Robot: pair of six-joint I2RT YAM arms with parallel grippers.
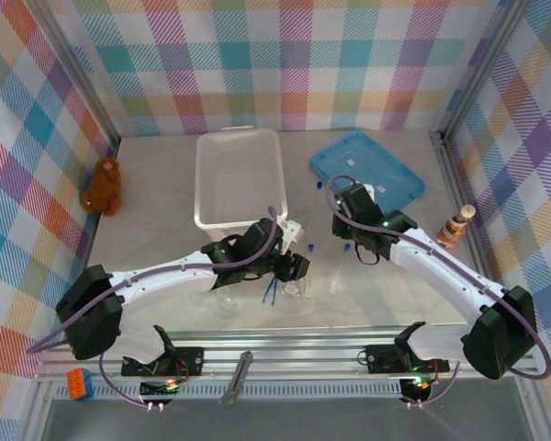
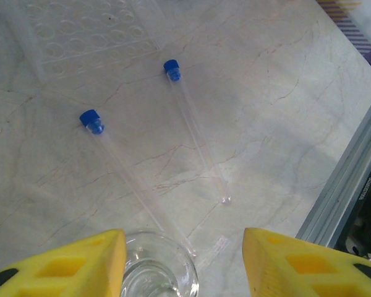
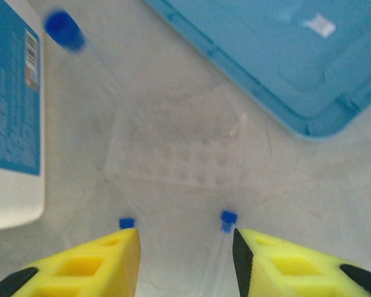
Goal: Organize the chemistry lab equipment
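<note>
surface: pale veined table inside plaid walls; a clear bin stands at the back, a blue lid to its right.
left gripper: my left gripper hangs well above the table, fingers spread, pinching nothing.
beaker: the beaker stands upright below and beyond those fingers, overlapping my left finger in view, with a clear gap to the right one.
tubes: two tubes lie flat just beyond the beaker, blue caps away from me, long axes slanting from far left to near right.
right gripper: my right gripper is spread too and holds nothing; a blue tube cap sits just inside each fingertip, the tubes running back under me.
nearer arm: for the beaker, my left, plainly.
next move: i judge the left fingers close across the beaker's wall, after a descent and a small shift so it sits midway.
risk: off-centre, the closing finger could push the glass sideways into the tubes.
</note>
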